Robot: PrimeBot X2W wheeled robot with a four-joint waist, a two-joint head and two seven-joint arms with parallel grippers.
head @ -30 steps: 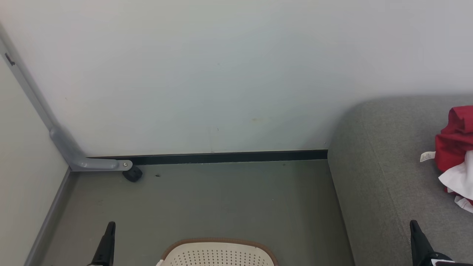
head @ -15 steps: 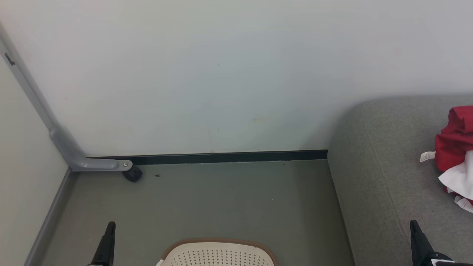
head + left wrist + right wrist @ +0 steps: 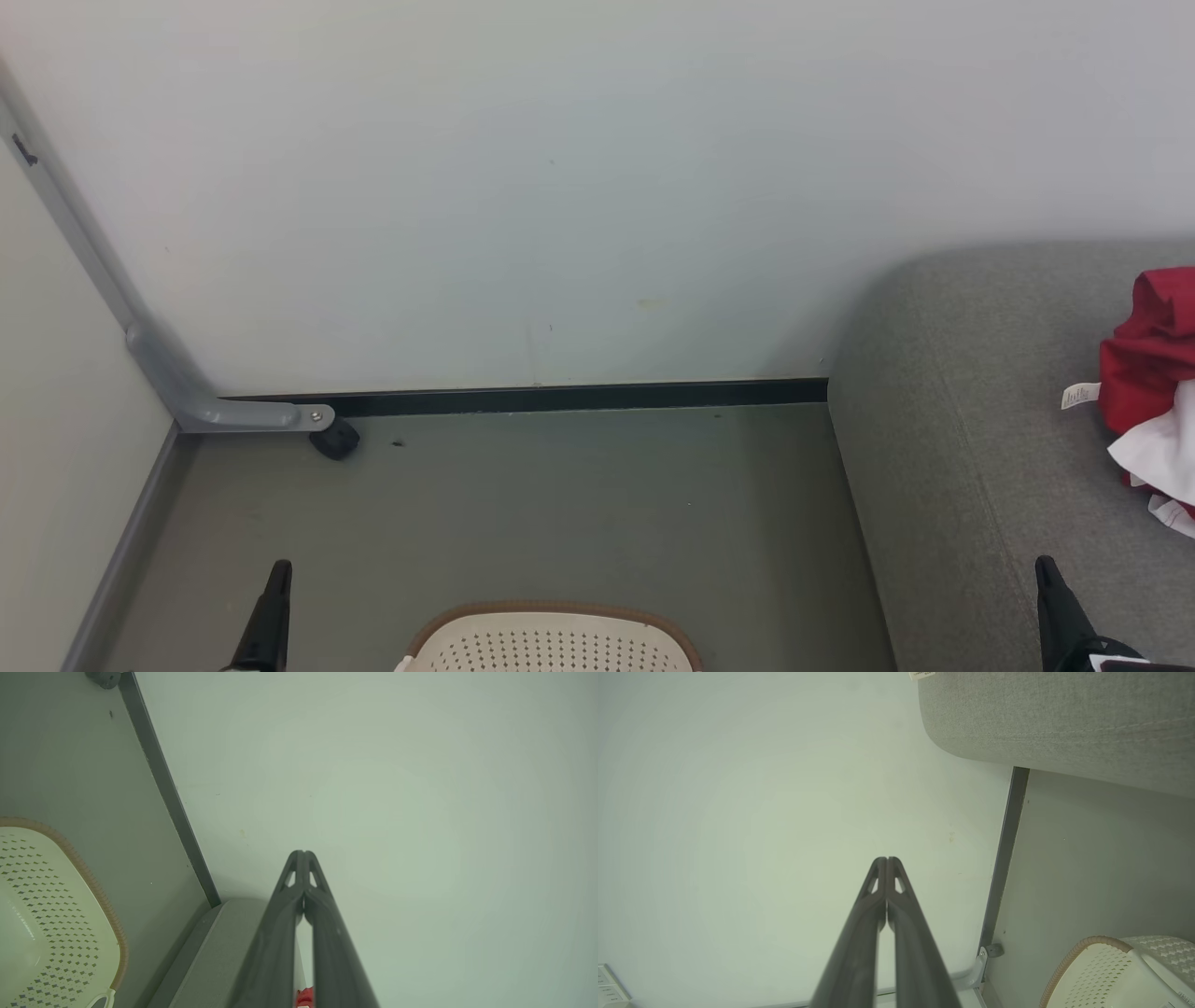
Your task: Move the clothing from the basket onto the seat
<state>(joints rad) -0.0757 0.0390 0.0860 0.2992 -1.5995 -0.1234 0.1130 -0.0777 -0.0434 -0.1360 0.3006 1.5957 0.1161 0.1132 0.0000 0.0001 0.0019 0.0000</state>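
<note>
Red and white clothing with a small white tag lies on the grey seat at the right edge of the head view. The cream basket with its brown rim stands on the floor at the bottom centre; the part of its inside that shows holds no fabric. My left gripper is shut and empty at the lower left, beside the basket. My right gripper is shut and empty at the lower right, over the seat's front. In the wrist views both pairs of fingertips meet against the wall. A sliver of red clothing shows between the left fingers.
A pale wall with a dark baseboard runs behind the grey floor. A grey bracket with a black caster sits at the left corner beside a side panel. Open floor lies between the basket and the wall.
</note>
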